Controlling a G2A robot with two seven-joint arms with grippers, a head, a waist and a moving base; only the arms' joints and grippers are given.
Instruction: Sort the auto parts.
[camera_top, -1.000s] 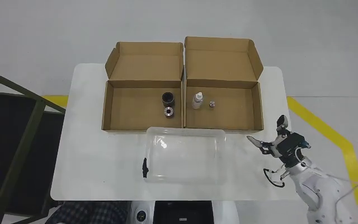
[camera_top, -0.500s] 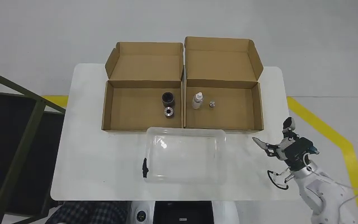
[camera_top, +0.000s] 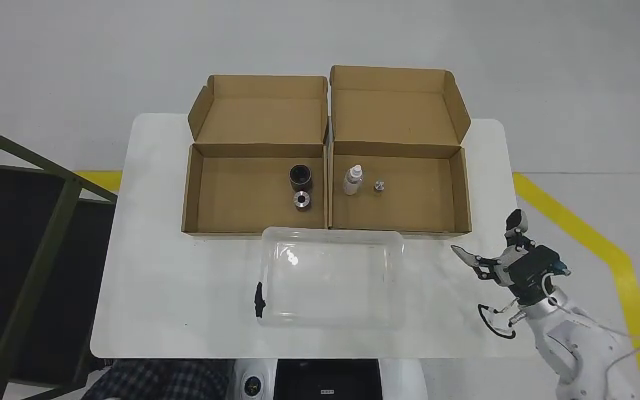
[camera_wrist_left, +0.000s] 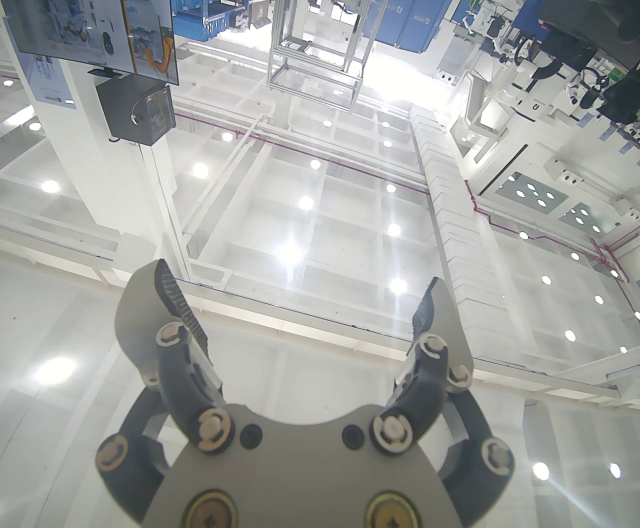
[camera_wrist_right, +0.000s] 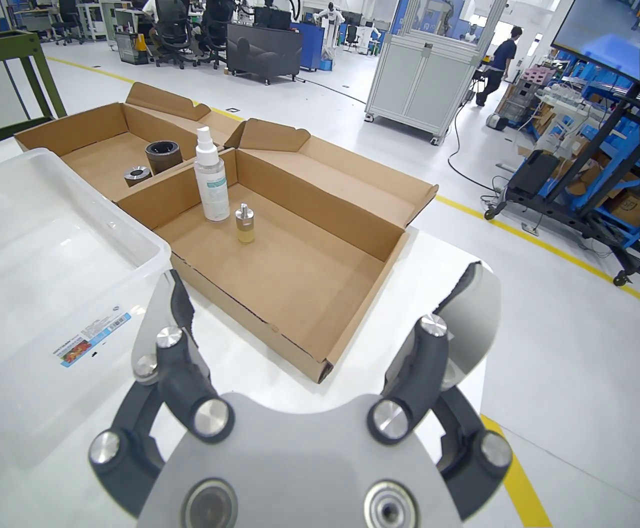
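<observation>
Desk (camera_top: 160, 270) with two open cardboard boxes along its far edge. Left box (camera_top: 215, 195): dark cylindrical sleeve (camera_top: 301, 177) and metal bushing (camera_top: 301, 200) by its right wall. Right box (camera_top: 430, 195): spray bottle (camera_top: 353, 180) and small brass-coloured fitting (camera_top: 379, 185). Clear plastic bin (camera_top: 330, 233) at the near edge. Right gripper (camera_top: 486, 233), claw spread and holding nothing, at the desk's right near corner; left gripper (camera_wrist_left: 297, 276), claw spread, facing a ceiling

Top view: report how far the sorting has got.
Done: dark cylinder and capped disc in the left box, spray bottle and small fitting in the right box. In hand: nothing; right gripper and left gripper open, empty. Left: perhaps the small dark piece beside the clear bin.
</observation>
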